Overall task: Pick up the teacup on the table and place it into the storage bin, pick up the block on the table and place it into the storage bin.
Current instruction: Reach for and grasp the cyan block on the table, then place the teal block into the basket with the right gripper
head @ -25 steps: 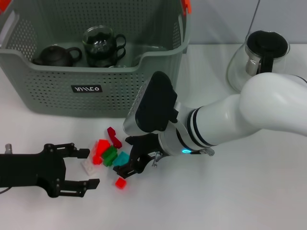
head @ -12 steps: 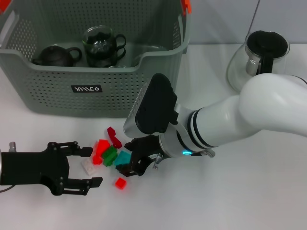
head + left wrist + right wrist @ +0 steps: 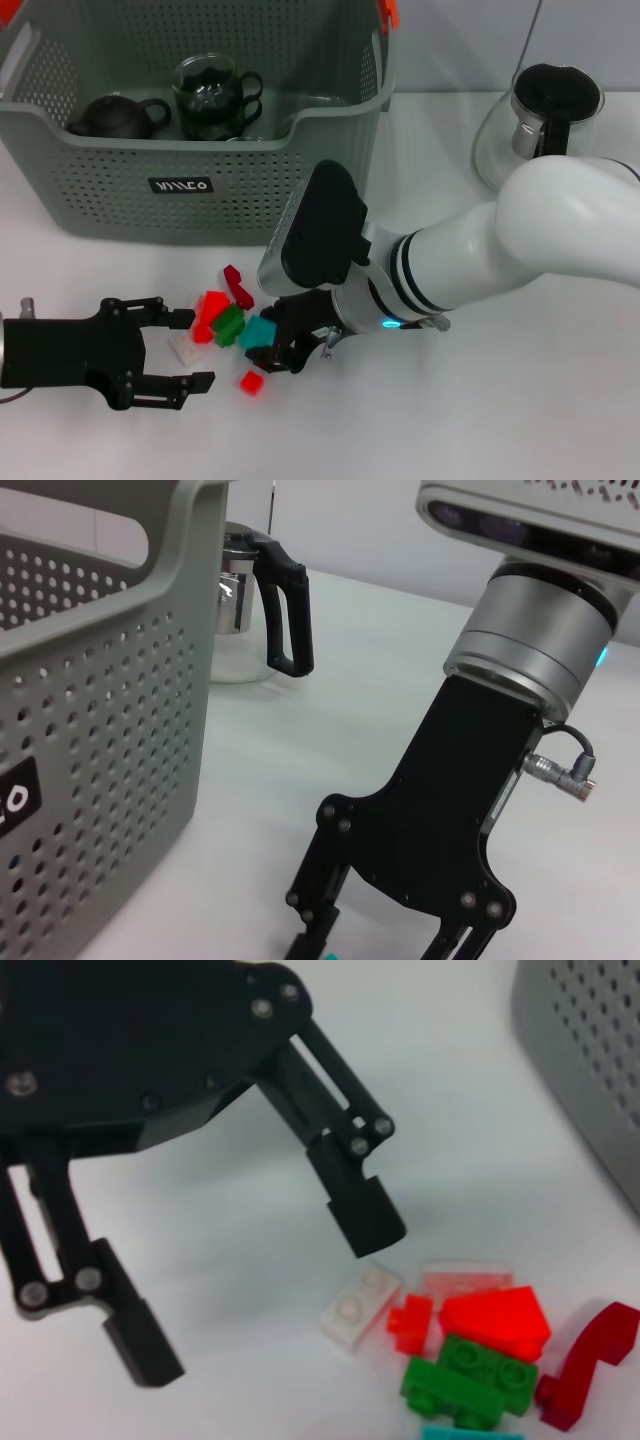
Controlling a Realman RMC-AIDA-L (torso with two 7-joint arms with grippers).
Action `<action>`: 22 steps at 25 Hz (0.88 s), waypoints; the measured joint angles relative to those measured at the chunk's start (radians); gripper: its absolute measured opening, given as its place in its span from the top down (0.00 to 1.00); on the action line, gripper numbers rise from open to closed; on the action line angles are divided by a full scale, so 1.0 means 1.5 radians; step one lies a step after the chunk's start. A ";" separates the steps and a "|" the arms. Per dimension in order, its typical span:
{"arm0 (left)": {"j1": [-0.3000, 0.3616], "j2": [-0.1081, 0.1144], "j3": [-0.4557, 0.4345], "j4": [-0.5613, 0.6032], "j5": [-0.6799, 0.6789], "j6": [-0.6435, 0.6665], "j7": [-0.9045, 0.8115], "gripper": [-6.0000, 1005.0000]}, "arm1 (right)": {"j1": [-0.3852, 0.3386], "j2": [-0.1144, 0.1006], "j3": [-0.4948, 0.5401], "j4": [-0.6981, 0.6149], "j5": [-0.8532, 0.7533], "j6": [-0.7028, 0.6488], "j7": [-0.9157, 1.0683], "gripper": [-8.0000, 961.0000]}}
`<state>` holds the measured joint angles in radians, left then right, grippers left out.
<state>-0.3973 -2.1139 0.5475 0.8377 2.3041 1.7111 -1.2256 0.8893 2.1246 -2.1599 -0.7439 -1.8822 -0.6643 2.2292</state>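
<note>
Storage bin (image 3: 200,150): grey-green perforated plastic, black label, orange-red rim clip, at the back of the white counter (image 3: 520,420); it holds a dark teapot (image 3: 115,117) and stacked glass teacups (image 3: 210,95). Studded plastic blocks (image 3: 228,322) in red, green, teal and white lie clustered before it. Right end effector (image 3: 272,348), fingers closing on the teal block (image 3: 257,332). Left end effector (image 3: 185,350), matte black, fingers apart, just beside the cluster. Glass kettle (image 3: 540,120) behind the right arm.

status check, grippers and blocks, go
Right gripper down at teal block, grip unclear. Left gripper open beside the block pile. Cups already in storage bin.
</note>
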 joint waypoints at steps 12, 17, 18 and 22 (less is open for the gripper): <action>0.002 0.002 -0.005 0.006 0.000 0.004 -0.003 0.18 | -0.043 -0.016 0.024 -0.074 -0.013 -0.024 -0.002 0.54; 0.005 0.003 -0.005 0.007 0.001 0.005 -0.005 0.18 | -0.124 -0.024 0.179 -0.173 -0.091 -0.126 -0.010 0.56; 0.005 0.003 -0.005 0.007 0.001 0.005 -0.006 0.18 | -0.139 -0.024 0.213 -0.199 -0.106 -0.150 -0.013 0.56; 0.007 0.003 -0.008 0.008 0.001 0.005 -0.007 0.18 | -0.190 -0.025 0.329 -0.317 -0.132 -0.291 -0.016 0.56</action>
<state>-0.3863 -2.1092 0.5357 0.8495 2.3055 1.7181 -1.2358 0.6041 2.0875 -1.6658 -1.2194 -2.0798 -1.1006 2.2047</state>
